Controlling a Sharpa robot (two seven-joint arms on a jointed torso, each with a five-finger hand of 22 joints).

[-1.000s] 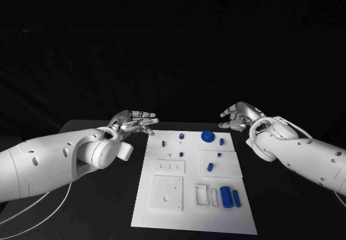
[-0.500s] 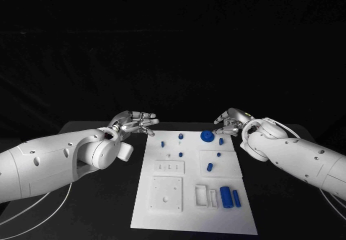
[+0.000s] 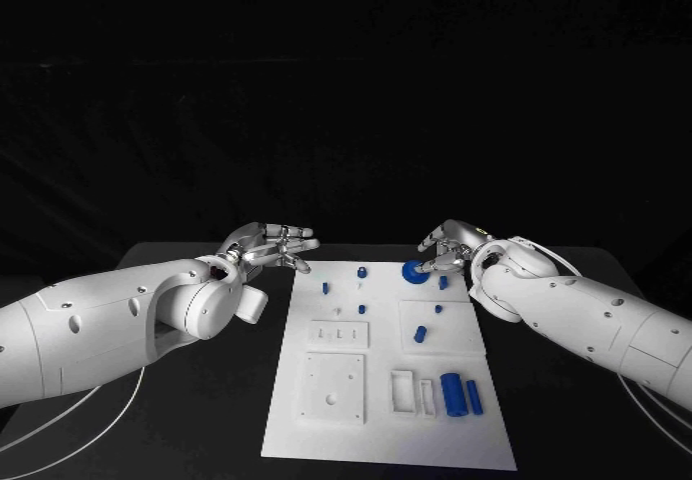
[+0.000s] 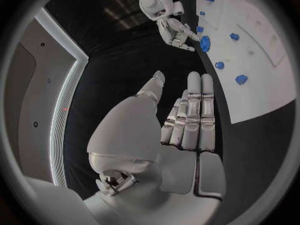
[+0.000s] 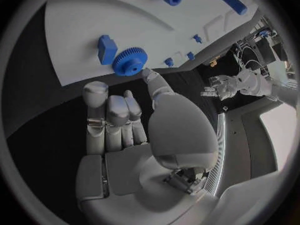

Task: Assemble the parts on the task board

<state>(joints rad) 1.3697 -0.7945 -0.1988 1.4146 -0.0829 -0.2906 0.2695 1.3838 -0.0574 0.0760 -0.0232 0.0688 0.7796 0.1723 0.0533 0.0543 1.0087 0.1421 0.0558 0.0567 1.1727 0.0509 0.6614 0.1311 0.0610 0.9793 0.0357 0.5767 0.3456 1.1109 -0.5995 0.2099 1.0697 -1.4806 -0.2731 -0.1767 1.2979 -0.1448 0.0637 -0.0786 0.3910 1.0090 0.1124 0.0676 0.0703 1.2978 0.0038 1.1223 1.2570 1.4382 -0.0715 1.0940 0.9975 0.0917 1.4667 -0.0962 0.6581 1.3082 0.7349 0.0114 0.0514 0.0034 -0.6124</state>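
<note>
Now, right hand (image 3: 450,247): fingers apart, one fingertip touching the blue gear (image 3: 415,270) on the task board (image 3: 387,445).
Left hand (image 3: 271,245): fingers spread, holding nothing, beside the task board.

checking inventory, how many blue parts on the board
9: gear at far end, six small pieces across the far half, two long ones near the robot; others may be hidden

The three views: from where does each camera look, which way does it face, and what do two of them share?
Head view: from the robot's head, down at the board; both arms enter.
Left wrist view: behind the left hand, facing along its fingers toward the board's edge.
Right wrist view: behind the right hand, facing the gear.
Shared: both wrist views show the gear and the opposite hand.
</note>
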